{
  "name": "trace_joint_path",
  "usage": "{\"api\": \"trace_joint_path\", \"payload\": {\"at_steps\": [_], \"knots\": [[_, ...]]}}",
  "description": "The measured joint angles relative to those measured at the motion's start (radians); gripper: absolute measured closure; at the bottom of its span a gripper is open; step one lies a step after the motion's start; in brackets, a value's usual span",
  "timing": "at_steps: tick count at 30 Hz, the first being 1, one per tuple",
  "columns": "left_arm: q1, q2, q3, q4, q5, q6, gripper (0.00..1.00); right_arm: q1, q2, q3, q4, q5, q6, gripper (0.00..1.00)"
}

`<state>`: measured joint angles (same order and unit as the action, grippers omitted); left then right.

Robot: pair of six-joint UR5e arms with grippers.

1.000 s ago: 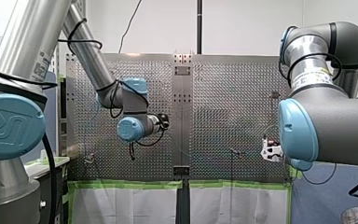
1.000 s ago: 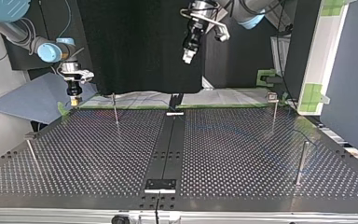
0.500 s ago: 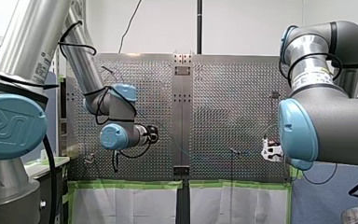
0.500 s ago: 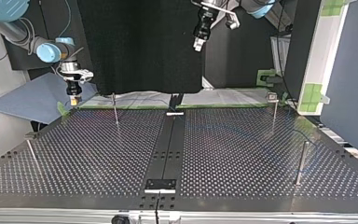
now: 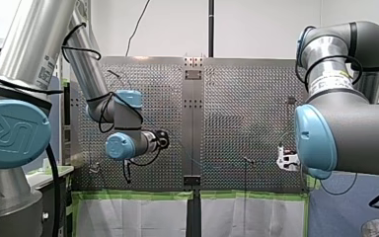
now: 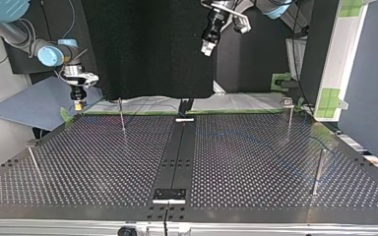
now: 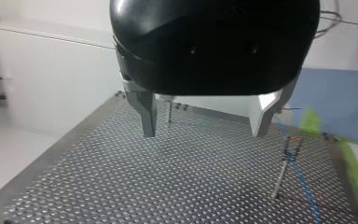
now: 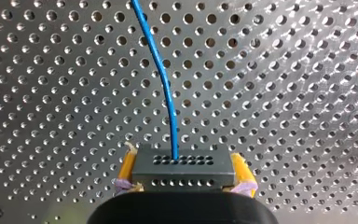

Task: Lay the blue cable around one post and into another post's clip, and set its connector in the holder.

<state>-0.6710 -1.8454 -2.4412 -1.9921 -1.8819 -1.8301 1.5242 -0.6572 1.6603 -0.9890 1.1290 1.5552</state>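
My right gripper (image 8: 182, 159) is shut on a dark grey connector (image 8: 182, 171), its yellow pads pressing both ends. The blue cable (image 8: 168, 88) leaves the connector and runs ahead over the perforated plate. In the top view that gripper (image 6: 79, 105) hangs at the table's far left corner, beside a thin post (image 6: 122, 117). My left gripper (image 7: 205, 133) is open, its metal fingers (image 7: 145, 112) holding nothing, high above the table (image 6: 206, 47). Ahead of it and to one side, a post with a clip (image 7: 290, 147) has the blue cable (image 7: 305, 191) running past it.
More thin posts stand at the top view's right (image 6: 289, 118), (image 6: 319, 169) and near left (image 6: 33, 160). A black strip (image 6: 178, 152) runs down the table's middle, with a small plate (image 6: 169, 194) at its near end. Green tape (image 5: 138, 195) lines one table edge.
My left arm swung toward the front view's left and slightly lower; in the top view its gripper rose and shifted right. My right arm stayed still, holding the connector.
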Motion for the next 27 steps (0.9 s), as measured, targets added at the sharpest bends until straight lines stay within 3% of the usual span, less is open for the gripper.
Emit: {"api": "trace_joint_path", "payload": {"at_steps": [11, 21, 27], "knots": [[0.003, 0.0, 0.001, 0.006, 0.001, -0.016, 0.02, -0.007, -0.049, 0.0, 0.069, 0.013, -0.038, 1.0], [0.01, 0.0, 0.001, 0.004, 0.001, -0.012, 0.02, -0.004, -0.136, 0.0, 0.157, 0.06, -0.114, 1.0], [0.012, 0.0, 0.002, 0.004, 0.002, -0.009, 0.02, 0.009, -0.193, 0.0, 0.214, 0.09, -0.135, 1.0]]}}
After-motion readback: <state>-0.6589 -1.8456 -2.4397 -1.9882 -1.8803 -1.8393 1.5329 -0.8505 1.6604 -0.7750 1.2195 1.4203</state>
